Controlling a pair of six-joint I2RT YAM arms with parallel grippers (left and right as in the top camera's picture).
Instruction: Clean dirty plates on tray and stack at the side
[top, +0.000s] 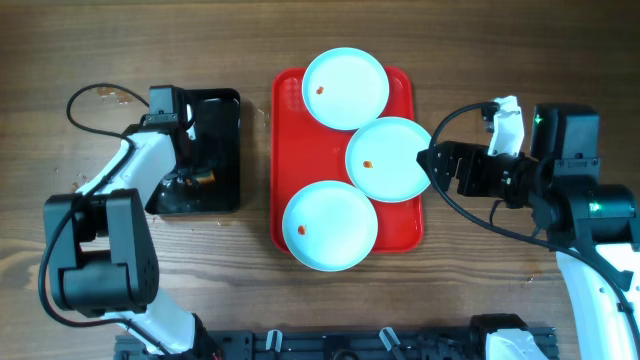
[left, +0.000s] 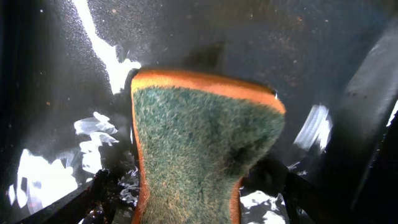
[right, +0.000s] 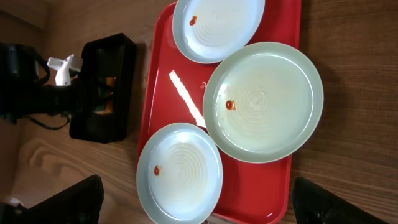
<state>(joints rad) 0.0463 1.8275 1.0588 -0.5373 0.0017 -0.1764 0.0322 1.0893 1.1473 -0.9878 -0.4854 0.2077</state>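
Note:
Three pale blue plates lie on the red tray: a far one, a right one and a near one. Each has a small reddish stain. In the right wrist view they show as the far plate, the right plate and the near plate on the tray. My right gripper is open and empty high above the table, as the right wrist view also shows. My left gripper is open inside the black tray, its fingers on either side of the orange and green sponge.
The black tray stands left of the red tray and its floor is wet and shiny. The plates overhang the red tray's far, right and near edges. Bare wooden table lies on the right, around my right arm. Cables run by both arms.

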